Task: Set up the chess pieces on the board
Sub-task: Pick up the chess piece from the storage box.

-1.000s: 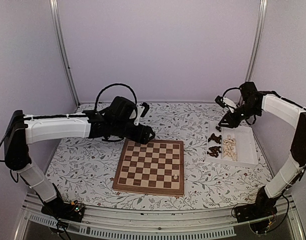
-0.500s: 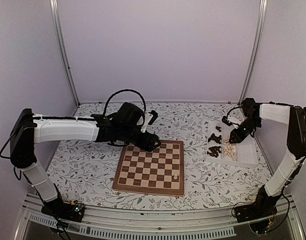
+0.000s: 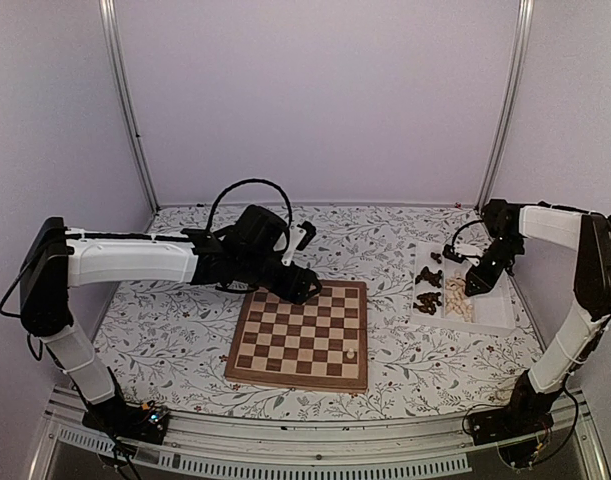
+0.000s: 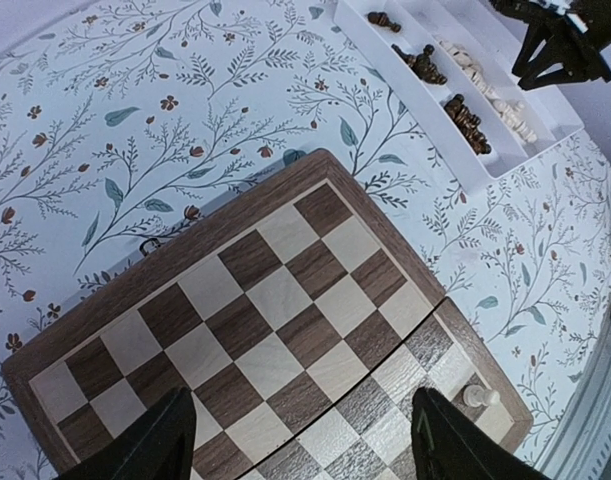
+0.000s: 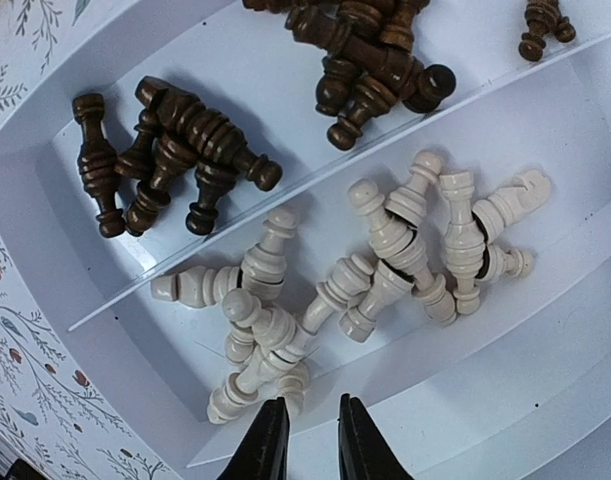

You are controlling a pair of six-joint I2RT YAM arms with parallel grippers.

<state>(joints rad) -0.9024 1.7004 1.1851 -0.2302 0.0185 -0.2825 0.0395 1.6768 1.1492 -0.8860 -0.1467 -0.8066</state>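
The board [image 3: 285, 340] lies in the middle of the table and fills the left wrist view [image 4: 255, 300]. One pale cream pawn [image 3: 351, 353] stands near its near right corner [image 4: 475, 396]. My left gripper [image 3: 300, 285] hangs wide open and empty over the middle of the board's far edge. My right gripper [image 3: 473, 285] hovers over the white tray [image 5: 505, 380], jaws a narrow gap apart and empty [image 5: 312, 440]. Several cream pieces [image 5: 385, 250] lie just ahead of its fingertips. Dark brown pieces [image 5: 185, 150] lie in the compartment beyond.
The white tray [image 3: 495, 300] sits right of the board, divided into compartments, and also shows in the left wrist view [image 4: 485, 175]. The table has a floral cloth [image 3: 165, 320]. Metal frame posts stand at the back corners.
My right gripper has dropped from above the tray's far end to low over the cream pieces. My left arm moved right over the board's far edge, then stayed still.
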